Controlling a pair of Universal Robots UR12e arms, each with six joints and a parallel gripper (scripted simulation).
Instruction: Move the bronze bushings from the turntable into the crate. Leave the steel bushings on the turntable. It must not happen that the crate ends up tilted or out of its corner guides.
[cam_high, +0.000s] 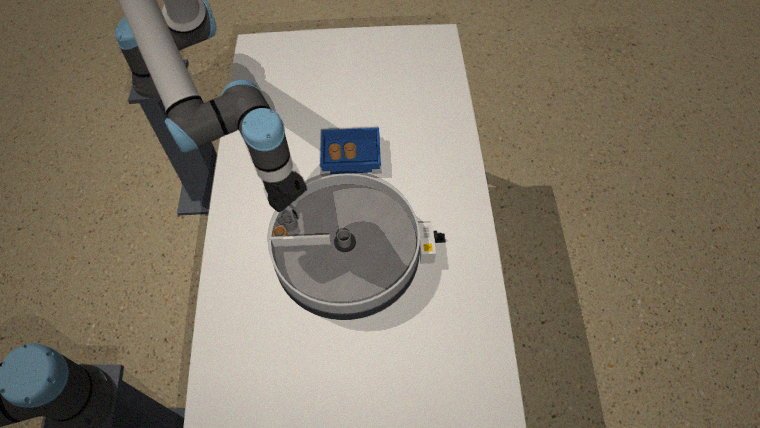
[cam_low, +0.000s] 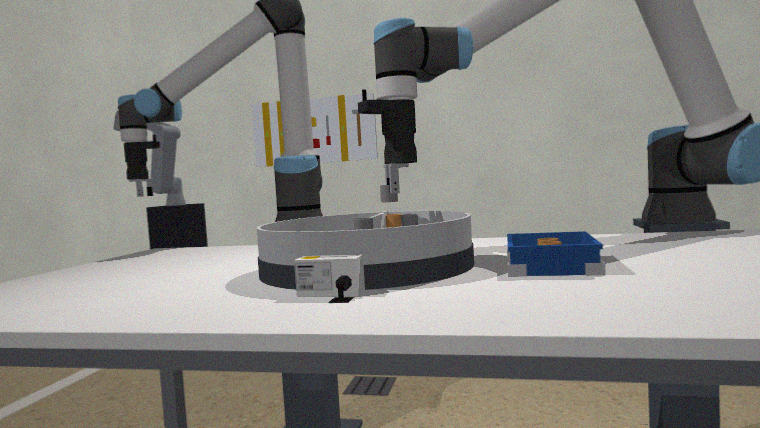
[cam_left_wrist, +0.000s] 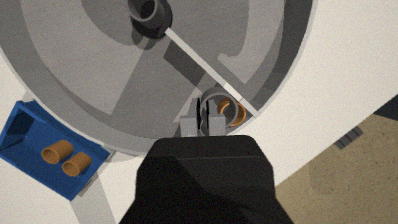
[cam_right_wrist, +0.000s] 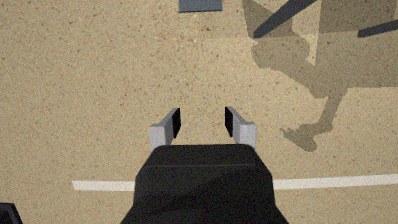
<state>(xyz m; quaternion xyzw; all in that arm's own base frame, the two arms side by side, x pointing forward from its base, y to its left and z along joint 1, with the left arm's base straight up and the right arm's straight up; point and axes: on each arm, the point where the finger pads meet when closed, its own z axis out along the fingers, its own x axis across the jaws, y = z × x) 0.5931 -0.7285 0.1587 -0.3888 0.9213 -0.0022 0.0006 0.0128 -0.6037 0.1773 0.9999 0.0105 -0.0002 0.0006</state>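
Observation:
My left gripper (cam_high: 294, 213) (cam_low: 393, 192) (cam_left_wrist: 203, 107) is shut on the wall of a steel bushing (cam_low: 387, 194) (cam_left_wrist: 220, 93), held upright above the turntable (cam_high: 345, 307) (cam_low: 425, 244). A bronze bushing (cam_high: 279, 230) (cam_low: 393, 220) (cam_left_wrist: 243, 114) stands on the turntable between its rim and the divider, partly hidden below the held bushing in the left wrist view. Another grey bushing (cam_low: 409, 219) appears beside it. Two bronze bushings (cam_high: 334, 151) (cam_high: 349, 150) are in the blue crate (cam_high: 366, 166) (cam_low: 563, 260), which sits level between its corner guides. My right gripper (cam_low: 143, 190) (cam_right_wrist: 202, 116) is open and empty, away from the table.
A white divider (cam_high: 300, 240) (cam_left_wrist: 200, 60) runs from the turntable's hub (cam_high: 343, 237) (cam_left_wrist: 150, 12) to its rim. The raised rim stands between the turntable's inside and the crate. A control box (cam_high: 427, 239) (cam_low: 327, 273) is at the turntable's side opposite the arms.

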